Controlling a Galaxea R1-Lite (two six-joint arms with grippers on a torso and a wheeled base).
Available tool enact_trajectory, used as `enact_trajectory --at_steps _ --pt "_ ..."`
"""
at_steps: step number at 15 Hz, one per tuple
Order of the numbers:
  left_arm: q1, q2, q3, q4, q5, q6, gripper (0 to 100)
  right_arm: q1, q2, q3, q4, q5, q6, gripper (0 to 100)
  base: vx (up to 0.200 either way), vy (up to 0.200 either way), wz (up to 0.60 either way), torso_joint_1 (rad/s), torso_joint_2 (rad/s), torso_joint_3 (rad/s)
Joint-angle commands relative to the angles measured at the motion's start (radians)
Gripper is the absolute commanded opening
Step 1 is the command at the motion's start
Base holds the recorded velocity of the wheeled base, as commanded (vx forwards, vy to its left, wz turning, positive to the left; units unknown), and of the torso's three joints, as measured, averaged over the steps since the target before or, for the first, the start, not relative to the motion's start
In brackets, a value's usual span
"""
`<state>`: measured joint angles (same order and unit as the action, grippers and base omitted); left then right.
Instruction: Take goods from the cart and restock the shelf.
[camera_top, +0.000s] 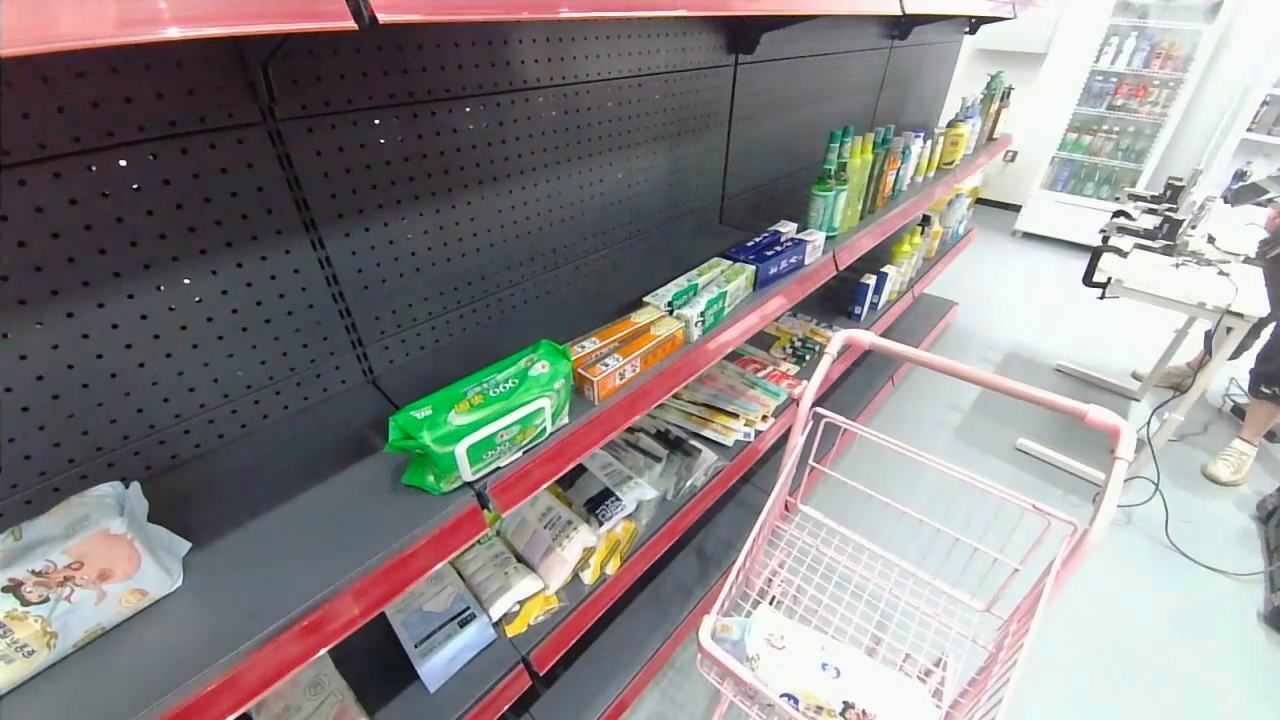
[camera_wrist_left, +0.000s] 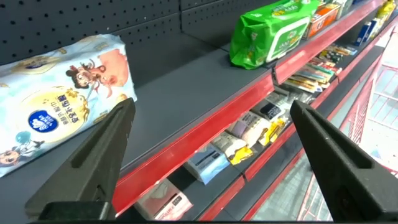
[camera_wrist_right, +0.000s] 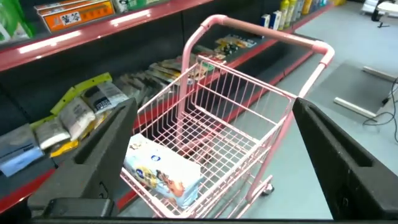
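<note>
- Left gripper (camera_wrist_left: 211, 104) is spread wide open with nothing between its fingers, sitting just in front of the near end of the shelf (camera_top: 300, 530), close to the red front edge.
- Right gripper (camera_wrist_right: 214, 102) is the same deal: wide open, empty, held back on the near side of the pink cart (camera_top: 960, 375) and pointing roughly level toward it.
- That cart is parked near right, just beside the shelf's lower boards. One pack of wipes (camera_wrist_right: 163, 169), white and blue with cartoon print, lies flat in the near end of the basket.
- Near left on the middle board there's a cartoon-print pack (camera_top: 70, 580) lying flat, with a stretch of bare dark board on its far side.
- Past that gap, a green wipes pack (camera_top: 485, 415) lies by the front edge, tilted a bit.
- Just beyond the green one come orange boxes (camera_top: 625, 355), then green-and-white boxes (camera_top: 700, 290), then blue boxes (camera_top: 775, 250), all in a row along the same board.
- On the board below, soft packs (camera_top: 560, 530) stand leaning on each other, with flat packets (camera_top: 730, 395) farther along.
- Further down the row, green bottles (camera_top: 850, 180) stand upright with more bottles behind them.
- Way at the far right, a glass-door fridge (camera_top: 1120, 100) full of drinks stands against the wall, and a white table (camera_top: 1180, 280) is out on the floor.
</note>
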<state>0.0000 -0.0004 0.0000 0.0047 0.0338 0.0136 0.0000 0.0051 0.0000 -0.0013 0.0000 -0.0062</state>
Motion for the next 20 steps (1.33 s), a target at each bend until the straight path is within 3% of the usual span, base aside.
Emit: enact_trajectory --at_steps 1,2,4,5,6,8,9,11,12,14,20 --pt "0.0 0.0 0.0 0.0 0.001 -0.001 100 0.006 0.016 0.0 0.0 0.002 0.0 100 0.0 0.0 0.0 0.0 0.0 0.0" --pt "0.0 0.0 0.0 0.0 0.0 0.0 100 0.011 0.061 -0.072 -0.014 0.031 0.006 100 0.0 0.0 0.0 0.0 0.0 0.0" --pt "0.0 0.0 0.0 0.0 0.0 -0.001 100 0.025 0.501 -0.514 0.001 0.041 0.203 100 0.0 0.0 0.0 0.0 0.0 0.0" --pt "0.0 0.0 0.0 0.0 0.0 0.0 100 0.023 0.648 -0.588 -0.002 0.037 0.147 100 0.0 0.0 0.0 0.0 0.0 0.0" --pt "0.0 0.0 0.0 0.0 -0.002 0.0 100 0.0 0.766 -0.586 -0.014 0.014 0.068 100 0.0 0.0 0.0 0.0 0.0 0.0" --pt "0.0 0.0 0.0 0.0 -0.002 0.0 100 -0.092 1.087 -0.65 -0.069 -0.015 0.032 100 0.0 0.0 0.0 0.0 0.0 0.0" --pt "0.0 0.0 0.0 0.0 -0.002 0.0 100 -0.089 1.158 -0.658 -0.065 -0.014 0.022 100 0.0 0.0 0.0 0.0 0.0 0.0" --pt "0.0 0.0 0.0 0.0 -0.002 0.0 100 -0.094 1.368 -0.657 -0.049 0.08 -0.112 100 0.0 0.0 0.0 0.0 0.0 0.0" --pt "0.0 0.0 0.0 0.0 -0.002 0.0 100 -0.078 1.481 -0.646 -0.049 0.176 -0.25 100 0.0 0.0 0.0 0.0 0.0 0.0" --pt "0.0 0.0 0.0 0.0 -0.002 0.0 100 -0.025 1.624 -0.647 -0.059 0.207 -0.397 100 0.0 0.0 0.0 0.0 0.0 0.0" --pt "0.0 0.0 0.0 0.0 -0.002 0.0 100 0.041 1.882 -0.653 -0.071 0.229 -0.528 100 0.0 0.0 0.0 -0.036 0.08 0.041"
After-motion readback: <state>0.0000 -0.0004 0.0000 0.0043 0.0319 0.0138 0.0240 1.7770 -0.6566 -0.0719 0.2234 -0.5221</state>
